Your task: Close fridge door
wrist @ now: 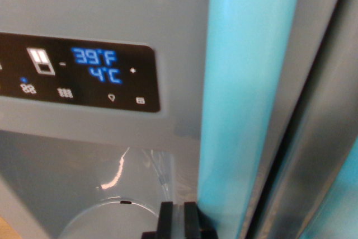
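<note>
Grey fridge door [112,9] fills the wrist view's left and centre, carrying a dark control panel [78,71] that reads 39°F / 4°C above a dispenser recess [84,188]. Pale blue handle [246,93] runs top to bottom, leaning slightly, its long axis near vertical; a dark seam [310,138] lies on its right. Gripper [179,219] sits at the bottom edge, fingers close together with nothing between them, just beside the handle.

Risks, as judged: fingers slide off the rounded handle, or press the panel's buttons, if the push drifts left.
</note>
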